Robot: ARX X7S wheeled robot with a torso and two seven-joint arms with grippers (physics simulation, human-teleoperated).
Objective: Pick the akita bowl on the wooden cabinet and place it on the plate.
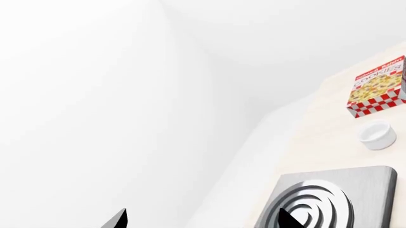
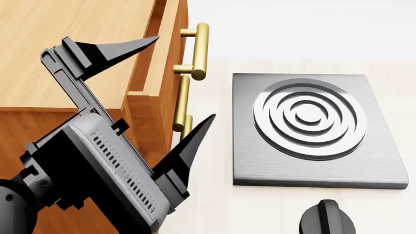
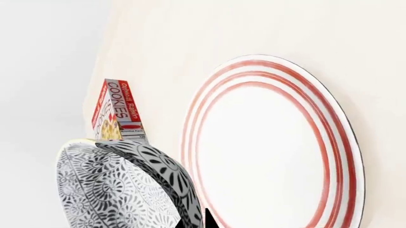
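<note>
room: pale counter (image 2: pixel 215 204) lies bare between wooden cabinet (image 2: pixel 71 58) and grey stove (image 2: pixel 312 126)
left gripper (image 2: pixel 172 83): fingers spread wide, nothing in them
right gripper: can't tell, just dark tips at the akita bowl (image 3: pixel 120 190) rim
bowl: just beside the plate (image 3: pixel 273 156), cookie box (image 3: pixel 117 111) behind

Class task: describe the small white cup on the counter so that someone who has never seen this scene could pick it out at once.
Start at the grey stove with raised rings on the pale counter. Beyond it stands a red-checked cookie box; the cup sits between the two, nearer the box. It is the only small, round, plain white thing there, with no print or pattern.
</note>
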